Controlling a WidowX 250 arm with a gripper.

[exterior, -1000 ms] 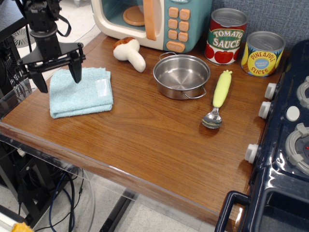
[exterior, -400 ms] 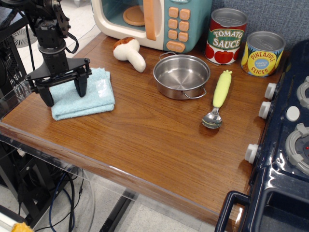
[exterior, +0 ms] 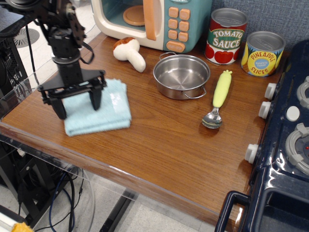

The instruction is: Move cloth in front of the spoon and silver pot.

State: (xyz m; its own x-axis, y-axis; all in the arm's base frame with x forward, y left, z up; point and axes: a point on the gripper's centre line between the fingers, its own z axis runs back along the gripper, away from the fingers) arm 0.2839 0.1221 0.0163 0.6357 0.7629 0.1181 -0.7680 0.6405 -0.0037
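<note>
The light-blue folded cloth (exterior: 107, 115) lies on the wooden table (exterior: 159, 145) at the left, near the front edge, its white label up. My gripper (exterior: 78, 104) stands over its left half, jaws spread wide. One finger (exterior: 96, 99) presses on the cloth and the other is at its left edge. The silver pot (exterior: 181, 75) sits empty to the right of the cloth. The spoon (exterior: 219, 94) with the yellow-green handle lies to the right of the pot, bowl toward the front.
A toy microwave (exterior: 154, 19) stands at the back, with a toy mushroom (exterior: 129, 53) in front of it. Tomato sauce (exterior: 227, 36) and pineapple (exterior: 262, 53) cans stand at the back right. A dark blue toy stove (exterior: 289, 140) borders the right side.
My gripper has come down onto the cloth and moved right and toward the front. The cloth has slid with it, closer to the pot and the front edge.
</note>
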